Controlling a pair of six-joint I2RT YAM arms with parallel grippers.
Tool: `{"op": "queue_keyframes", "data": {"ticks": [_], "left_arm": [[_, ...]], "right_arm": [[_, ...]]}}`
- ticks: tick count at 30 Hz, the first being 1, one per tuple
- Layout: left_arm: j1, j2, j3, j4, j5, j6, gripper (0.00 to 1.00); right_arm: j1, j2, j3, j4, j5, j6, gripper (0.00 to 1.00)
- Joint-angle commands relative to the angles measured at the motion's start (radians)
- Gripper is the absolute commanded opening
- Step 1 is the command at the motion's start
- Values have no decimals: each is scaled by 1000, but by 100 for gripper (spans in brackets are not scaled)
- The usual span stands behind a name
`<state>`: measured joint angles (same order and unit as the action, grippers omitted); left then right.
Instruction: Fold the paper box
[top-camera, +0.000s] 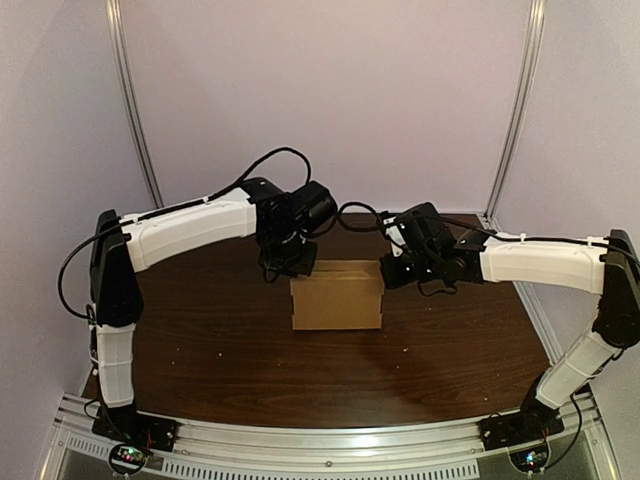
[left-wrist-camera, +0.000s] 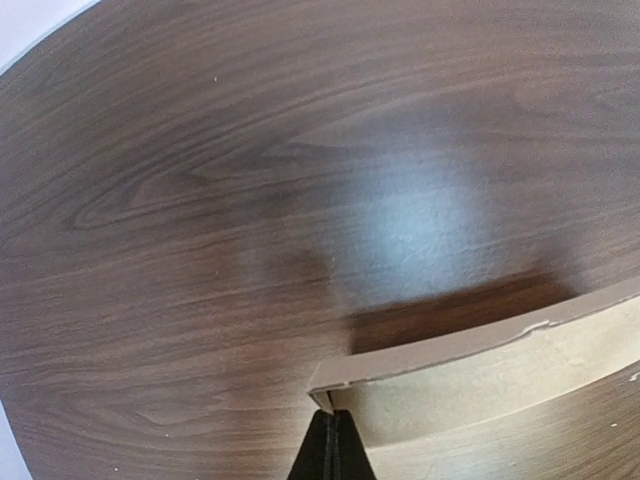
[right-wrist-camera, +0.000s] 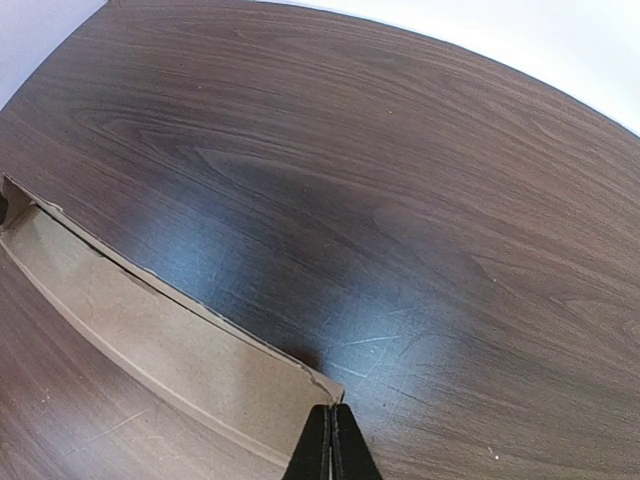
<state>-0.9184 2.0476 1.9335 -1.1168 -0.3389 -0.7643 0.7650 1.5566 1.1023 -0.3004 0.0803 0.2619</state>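
So we're mid-fold, as far as we can judge. The paper box sits around the middle of the tabletop, a bit toward the far edge, and it's up on its walls. The left pincer is at its far-left top corner and the right pincer at the far-right one. In both wrist views the fingers are pressed together with the cardboard corner right at their tips, so both look pinched onto the back wall or flap.

Our guess for the next move is tipping that panel over, both arms together so it doesn't twist or tear.

The tabletop is dark woodgrain, kinda glossy. Pale lilac walls, metal posts in the far corners, and an aluminium rail along the near edge.
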Motion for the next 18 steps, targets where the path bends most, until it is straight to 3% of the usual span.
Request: {"op": "queue_keyframes", "data": {"ticks": [1,18], "left_arm": [[-29,-32,-62,51,-4,27,0],[-108,-60,-216,188,-35,-61,0]], "right_arm": [[20,39,-23,-51,-50,-4,0],[20,-9,-86,-8,-48,-18,0]]}}
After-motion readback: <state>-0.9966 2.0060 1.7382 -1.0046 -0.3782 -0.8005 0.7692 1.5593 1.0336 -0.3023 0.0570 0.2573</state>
